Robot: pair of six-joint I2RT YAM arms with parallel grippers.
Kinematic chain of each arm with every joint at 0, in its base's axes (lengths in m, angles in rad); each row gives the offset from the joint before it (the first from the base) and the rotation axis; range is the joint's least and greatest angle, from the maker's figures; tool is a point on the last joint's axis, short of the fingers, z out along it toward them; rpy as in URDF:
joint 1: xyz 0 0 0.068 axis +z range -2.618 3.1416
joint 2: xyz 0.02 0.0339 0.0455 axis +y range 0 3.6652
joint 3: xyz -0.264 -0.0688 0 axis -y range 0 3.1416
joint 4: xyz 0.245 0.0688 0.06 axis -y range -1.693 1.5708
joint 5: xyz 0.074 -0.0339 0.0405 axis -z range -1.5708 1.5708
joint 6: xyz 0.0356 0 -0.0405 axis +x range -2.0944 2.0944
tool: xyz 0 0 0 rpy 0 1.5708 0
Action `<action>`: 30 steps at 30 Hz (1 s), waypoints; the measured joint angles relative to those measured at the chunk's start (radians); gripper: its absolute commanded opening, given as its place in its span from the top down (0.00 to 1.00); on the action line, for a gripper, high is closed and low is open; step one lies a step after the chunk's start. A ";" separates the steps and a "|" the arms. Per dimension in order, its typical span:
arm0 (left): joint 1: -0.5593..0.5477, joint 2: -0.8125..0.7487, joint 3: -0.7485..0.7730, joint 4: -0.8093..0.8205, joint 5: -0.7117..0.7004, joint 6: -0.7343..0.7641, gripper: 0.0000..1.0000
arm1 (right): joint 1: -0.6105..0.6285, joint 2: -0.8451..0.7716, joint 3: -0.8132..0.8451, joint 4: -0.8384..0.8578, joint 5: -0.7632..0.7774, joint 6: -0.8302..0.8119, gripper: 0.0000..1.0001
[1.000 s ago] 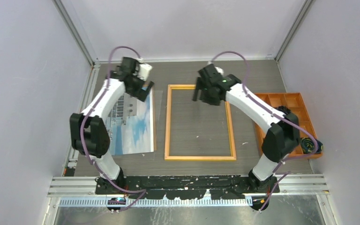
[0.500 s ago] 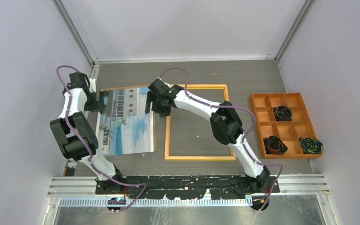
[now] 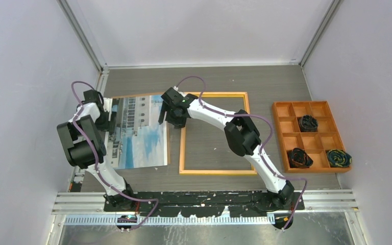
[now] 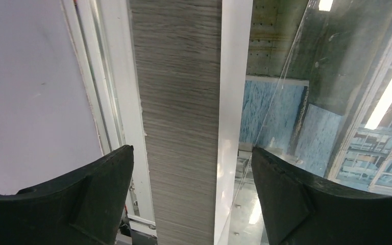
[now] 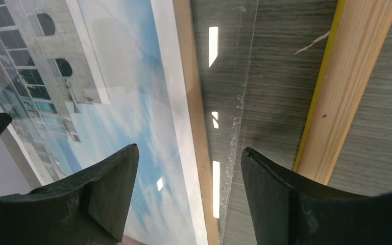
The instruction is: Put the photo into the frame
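Both spread, left pincer [image 3: 112,112] and right pincer [image 3: 164,115] are newly straddling the blue-sky rectangular print [image 3: 140,140] near the grey table's [image 3: 209,84] left edge, readying transfer into the yellow wooden frame [image 3: 182,148].

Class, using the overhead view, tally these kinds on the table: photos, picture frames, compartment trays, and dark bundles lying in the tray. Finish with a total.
photo: 1
frame: 1
orange compartment tray: 1
dark bundles: 3
Total: 6
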 measured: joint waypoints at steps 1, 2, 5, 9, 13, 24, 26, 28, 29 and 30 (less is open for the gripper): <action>0.000 0.008 -0.006 0.008 -0.002 0.005 0.14 | 0.000 0.007 0.007 -0.002 0.006 0.001 0.22; 0.000 0.016 -0.011 0.014 -0.003 0.010 0.14 | 0.000 0.016 0.014 -0.006 0.013 0.003 0.22; 0.000 0.019 -0.010 0.034 -0.011 0.021 0.14 | 0.000 0.030 0.025 -0.012 0.030 0.012 0.22; 0.000 0.024 -0.010 0.045 -0.010 0.034 0.15 | -0.001 0.035 0.031 -0.016 0.048 0.025 0.23; 0.000 0.025 -0.013 0.052 -0.010 0.046 0.15 | -0.001 0.037 0.031 -0.005 0.043 0.043 0.22; 0.002 0.024 -0.022 0.085 -0.013 0.095 0.15 | -0.022 -0.001 -0.085 0.179 -0.061 0.115 0.24; 0.002 0.022 -0.026 0.090 -0.012 0.105 0.15 | -0.026 -0.019 -0.126 0.220 -0.071 0.127 0.25; 0.002 0.019 -0.031 0.097 -0.008 0.119 0.15 | -0.029 -0.040 -0.167 0.259 -0.083 0.143 0.25; 0.002 0.019 -0.033 0.101 -0.008 0.124 0.15 | -0.029 -0.047 -0.177 0.271 -0.087 0.148 0.25; 0.002 0.018 -0.034 0.104 -0.009 0.129 0.15 | -0.030 -0.054 -0.184 0.281 -0.091 0.151 0.25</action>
